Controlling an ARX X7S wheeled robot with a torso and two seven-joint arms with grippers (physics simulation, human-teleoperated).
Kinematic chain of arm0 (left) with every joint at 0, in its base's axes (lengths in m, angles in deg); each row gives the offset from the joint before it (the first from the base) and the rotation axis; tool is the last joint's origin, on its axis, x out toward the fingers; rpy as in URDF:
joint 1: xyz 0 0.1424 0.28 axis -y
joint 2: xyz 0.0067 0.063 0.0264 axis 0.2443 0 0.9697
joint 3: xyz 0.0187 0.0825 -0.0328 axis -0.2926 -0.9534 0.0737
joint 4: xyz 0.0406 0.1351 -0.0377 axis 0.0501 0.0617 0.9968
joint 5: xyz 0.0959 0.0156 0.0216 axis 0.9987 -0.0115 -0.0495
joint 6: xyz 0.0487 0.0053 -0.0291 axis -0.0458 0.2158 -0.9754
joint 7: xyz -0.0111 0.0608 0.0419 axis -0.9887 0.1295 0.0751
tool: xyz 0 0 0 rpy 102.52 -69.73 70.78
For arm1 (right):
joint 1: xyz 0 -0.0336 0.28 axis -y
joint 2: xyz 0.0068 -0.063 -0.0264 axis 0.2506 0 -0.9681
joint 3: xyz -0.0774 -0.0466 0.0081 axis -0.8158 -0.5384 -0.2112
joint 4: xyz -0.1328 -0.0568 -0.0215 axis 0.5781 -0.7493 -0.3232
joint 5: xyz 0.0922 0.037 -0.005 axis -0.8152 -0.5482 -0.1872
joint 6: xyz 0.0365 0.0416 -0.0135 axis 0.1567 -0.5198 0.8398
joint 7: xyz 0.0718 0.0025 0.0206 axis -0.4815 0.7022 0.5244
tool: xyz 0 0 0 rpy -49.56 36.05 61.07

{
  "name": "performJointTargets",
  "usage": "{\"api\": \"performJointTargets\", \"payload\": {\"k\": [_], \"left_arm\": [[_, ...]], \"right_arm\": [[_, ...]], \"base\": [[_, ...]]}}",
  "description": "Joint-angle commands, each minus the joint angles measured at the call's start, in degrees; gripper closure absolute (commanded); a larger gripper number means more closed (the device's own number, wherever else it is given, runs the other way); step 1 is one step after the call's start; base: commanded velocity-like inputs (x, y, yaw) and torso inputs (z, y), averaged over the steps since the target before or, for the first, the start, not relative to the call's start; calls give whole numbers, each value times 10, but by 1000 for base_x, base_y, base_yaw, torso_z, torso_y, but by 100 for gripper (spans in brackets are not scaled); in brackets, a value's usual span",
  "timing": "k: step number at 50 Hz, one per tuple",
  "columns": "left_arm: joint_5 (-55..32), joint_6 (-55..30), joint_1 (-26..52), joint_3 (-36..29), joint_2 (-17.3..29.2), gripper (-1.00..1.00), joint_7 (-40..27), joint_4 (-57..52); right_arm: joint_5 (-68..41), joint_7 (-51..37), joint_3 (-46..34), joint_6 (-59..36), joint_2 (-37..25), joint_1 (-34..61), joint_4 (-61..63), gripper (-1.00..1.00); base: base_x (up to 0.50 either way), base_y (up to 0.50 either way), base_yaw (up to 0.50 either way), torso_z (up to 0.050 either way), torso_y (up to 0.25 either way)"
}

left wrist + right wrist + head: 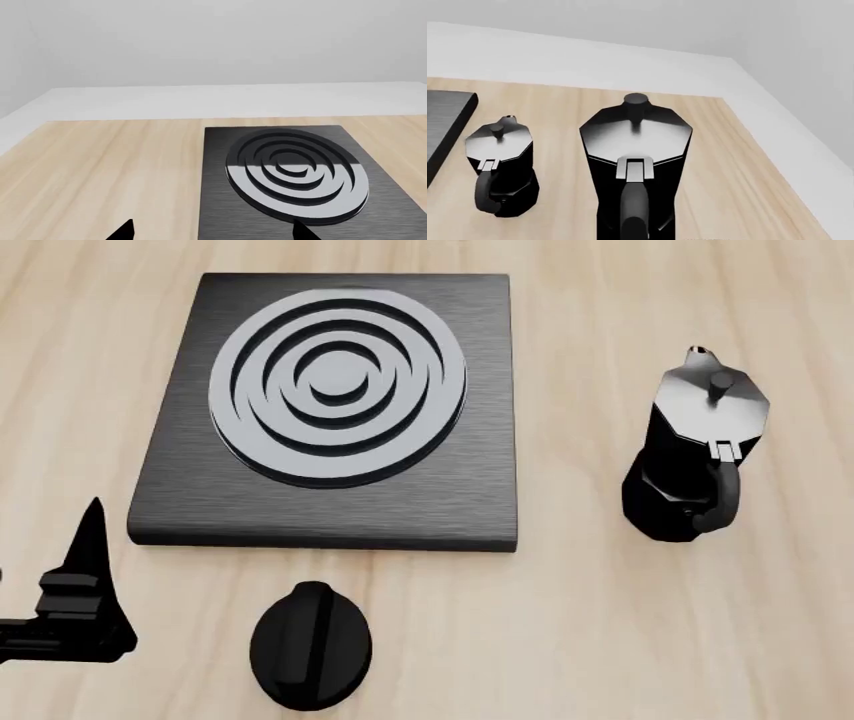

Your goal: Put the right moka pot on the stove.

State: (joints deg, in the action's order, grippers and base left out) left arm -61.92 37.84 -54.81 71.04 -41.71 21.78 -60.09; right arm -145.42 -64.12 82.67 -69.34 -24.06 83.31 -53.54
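The right moka pot (635,145) is black and faceted with a shiny grey lid. It fills the middle of the right wrist view, handle toward the camera. It lies outside the head view. My right gripper's fingers do not stand out against the black pot and handle. The stove (454,490), a dark brushed slab with silver burner rings (338,385), lies left of both pots, and nothing stands on it. Its corner (447,115) shows in the right wrist view. My left gripper (213,231) hangs open over the stove's (220,200) near left edge, holding nothing. One finger (91,560) shows in the head view.
The twin moka pot (499,150) stands between the stove and the right pot, and it shows right of the stove (694,455) in the head view. A black oval knob (310,645) lies in front of the stove. The wooden table's right edge (754,165) runs close beyond the right pot.
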Motion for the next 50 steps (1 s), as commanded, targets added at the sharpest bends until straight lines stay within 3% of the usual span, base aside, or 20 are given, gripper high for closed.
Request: {"api": "performJointTargets", "payload": {"k": [1, 19, 20, 21, 29, 37, 50], "left_arm": [[5, 6, -2, -4, 1, -100, 2, 3], [0, 6, 1, -6, 4, -100, 2, 5], [2, 7, 1, -7, 4, -100, 3, 6], [1, 6, 1, -7, 4, -100, 2, 5], [-1, 6, 1, -7, 5, -100, 0, 3], [-5, 3, 2, -6, 6, -100, -5, 0], [-7, 7, -2, -6, 8, -100, -5, -3]], "right_arm": [[-48, -17, 78, -50, 5, -6, 50, 100], [-114, -29, 135, -68, 33, -32, 108, 100], [-50, 25, 136, -35, 76, -74, 145, 100], [-37, 36, 136, -28, 81, -82, 149, 100], [-59, 38, 146, -26, 88, -90, 164, 100], [-72, 32, 129, -18, 92, -86, 174, 100], [-83, -9, 36, 1, 83, -44, 175, 100]], "base": [[0, 0, 0, 0, 0], [0, 0, 0, 0, 1], [0, 0, 0, 0, 0], [0, 0, 0, 0, 0], [0, 0, 0, 2, 1], [0, 0, 0, 0, 0], [0, 0, 0, 0, 1]]}}
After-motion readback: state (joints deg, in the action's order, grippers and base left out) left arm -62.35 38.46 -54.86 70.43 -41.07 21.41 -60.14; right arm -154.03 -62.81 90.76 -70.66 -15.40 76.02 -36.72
